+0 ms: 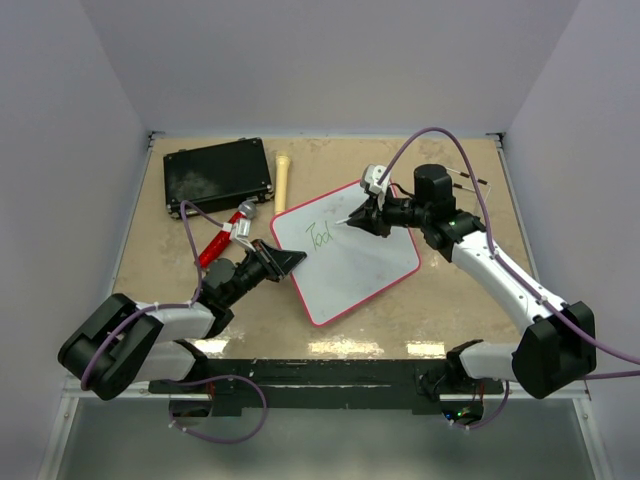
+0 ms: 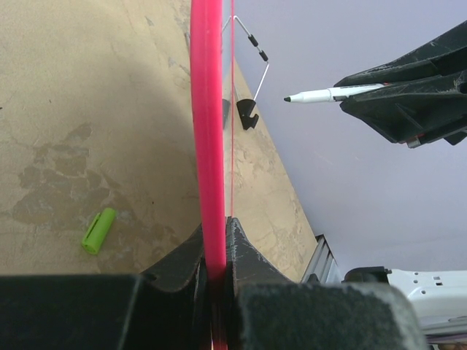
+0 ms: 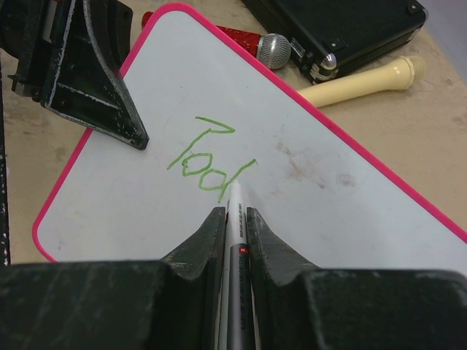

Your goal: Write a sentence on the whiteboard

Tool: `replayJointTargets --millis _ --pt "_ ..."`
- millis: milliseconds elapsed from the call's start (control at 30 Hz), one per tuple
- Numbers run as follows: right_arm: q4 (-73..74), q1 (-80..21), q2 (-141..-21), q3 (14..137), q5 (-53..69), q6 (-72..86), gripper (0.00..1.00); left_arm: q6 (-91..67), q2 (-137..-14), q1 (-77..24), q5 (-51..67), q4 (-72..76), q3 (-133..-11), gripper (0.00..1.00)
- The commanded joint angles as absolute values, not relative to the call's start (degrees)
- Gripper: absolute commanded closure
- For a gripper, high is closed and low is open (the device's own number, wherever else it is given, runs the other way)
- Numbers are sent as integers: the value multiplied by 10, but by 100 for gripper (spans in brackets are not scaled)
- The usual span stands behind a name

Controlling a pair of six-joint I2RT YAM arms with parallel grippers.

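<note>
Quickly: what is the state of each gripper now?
Left gripper: shut on the whiteboard rim.
Right gripper: shut on the marker.

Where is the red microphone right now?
In the top view the red microphone lies on the left side of the table, between the black case and the left gripper, its silver head near the whiteboard.

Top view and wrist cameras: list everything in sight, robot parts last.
whiteboard: one, white with pink-red rim, centre of the table
writing: one started word, green, on the board
marker: one, silver-white, in the right gripper
case: one, black, back left
stick: one, cream, beside the case
microphone: one, red and silver, left of board
cap: one, green, on the table
left gripper: one, black, clamped on board's rim
right gripper: one, black, shut on the marker
</note>
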State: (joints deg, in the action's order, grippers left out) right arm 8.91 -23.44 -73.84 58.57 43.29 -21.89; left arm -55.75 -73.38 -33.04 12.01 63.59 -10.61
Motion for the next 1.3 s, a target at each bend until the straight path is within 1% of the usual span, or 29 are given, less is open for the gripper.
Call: replayJointTargets --millis 0,300,433,667,1100,1267 --pt "66 -232 -737 584 443 -221 100 -526 -714 -332 131 678 -121 100" --pt "74 -234 -766 606 414 -221 100 -523 -714 -332 134 672 -125 100" --pt "55 -247 -773 598 382 -209 100 -522 -714 -331 134 669 -128 100" --pt "47 -257 -783 597 360 -200 100 -519 -711 -332 134 666 -128 100" --pt "70 -258 -790 594 358 -216 100 -519 -710 -332 134 664 -128 100" --pt "67 -259 -794 598 379 -214 100 -519 -713 -332 135 665 -129 100"
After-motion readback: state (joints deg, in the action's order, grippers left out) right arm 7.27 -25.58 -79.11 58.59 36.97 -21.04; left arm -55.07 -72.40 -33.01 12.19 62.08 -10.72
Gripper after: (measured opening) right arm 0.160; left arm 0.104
